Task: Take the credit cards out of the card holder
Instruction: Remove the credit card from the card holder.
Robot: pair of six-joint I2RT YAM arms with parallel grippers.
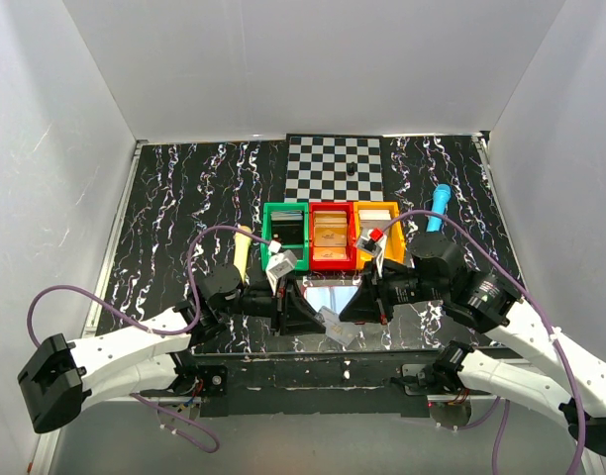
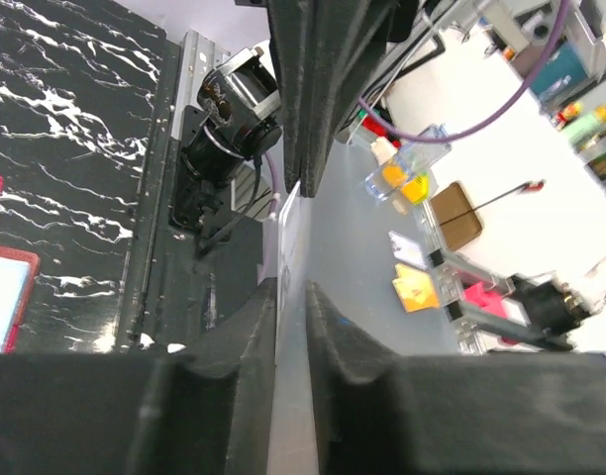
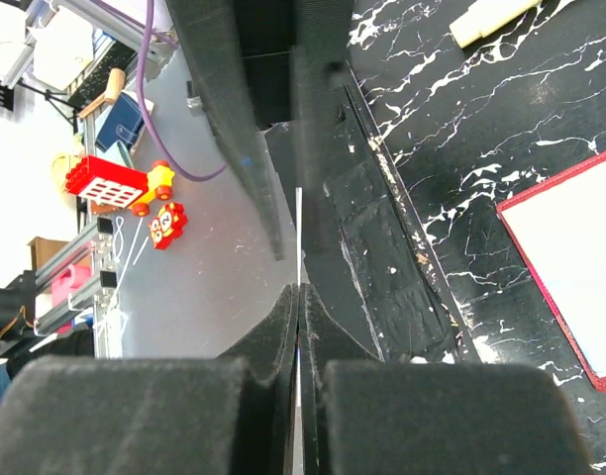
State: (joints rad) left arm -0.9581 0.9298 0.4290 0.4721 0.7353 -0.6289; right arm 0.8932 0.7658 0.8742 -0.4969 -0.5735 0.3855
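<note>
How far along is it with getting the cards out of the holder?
About midway, it seems. Done: the holder lies open on the table. In hand: the right gripper is shut on a thin card, seen edge-on; the left gripper is opening. Left: putting it down; whether more cards are inside I cannot tell.

Right claw tight on thin card (image 2: 289,213)

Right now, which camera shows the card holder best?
Top external: the holder lies open, most of its pale inside visible. Left wrist catches only a sliver at its left edge; right wrist shows one red-bordered corner at its right edge.
</note>
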